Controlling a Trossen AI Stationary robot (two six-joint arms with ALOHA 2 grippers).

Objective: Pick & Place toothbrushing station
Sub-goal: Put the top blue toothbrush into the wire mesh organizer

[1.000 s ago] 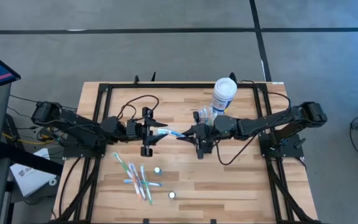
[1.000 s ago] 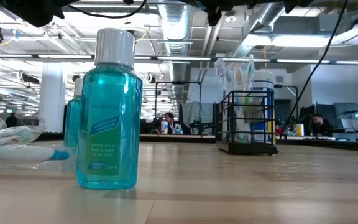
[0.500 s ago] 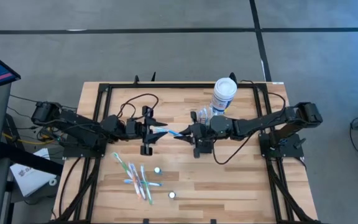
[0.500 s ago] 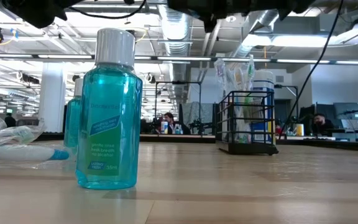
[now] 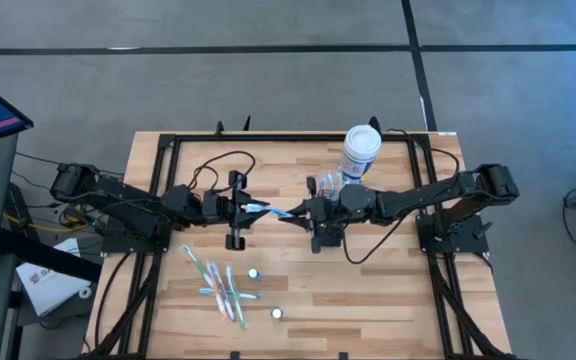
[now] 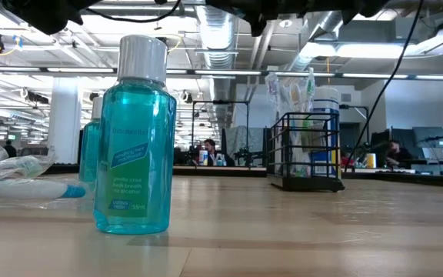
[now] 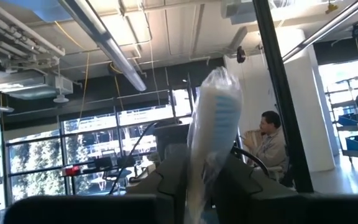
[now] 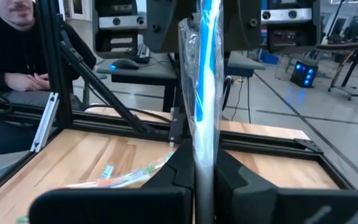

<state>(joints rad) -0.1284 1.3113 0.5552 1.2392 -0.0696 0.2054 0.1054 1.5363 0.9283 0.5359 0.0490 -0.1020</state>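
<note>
Overhead, the wooden table [image 5: 368,300] fills the middle, and my two arms reach in from its 9 and 3 o'clock edges to meet near the centre. The white canister [image 5: 359,153] stands toward 1 o'clock. Just beside it, at its 8 o'clock, is the caddy [image 5: 326,187], small, dark and upright, with brushes already standing in it; the low view shows its black wire frame [image 6: 304,151] well behind a teal mouthwash bottle [image 6: 134,135].

Between my grippers hangs one wrapped toothbrush [image 5: 271,211], above the table. Its long axis runs 9 to 3 o'clock, straight from one gripper to the other. My left gripper [image 5: 252,208] is still closing around the 9 o'clock end; my right gripper [image 5: 295,214] is pressed together on the 3 o'clock end, the blue brush [image 8: 205,93] rising between its fingers.

From my right gripper the caddy lies toward 1 o'clock, near, almost touching that arm's wrist. My right arm is clearly the nearer one, I judge. Loose brushes [image 5: 218,283] lie at 7 o'clock.
</note>
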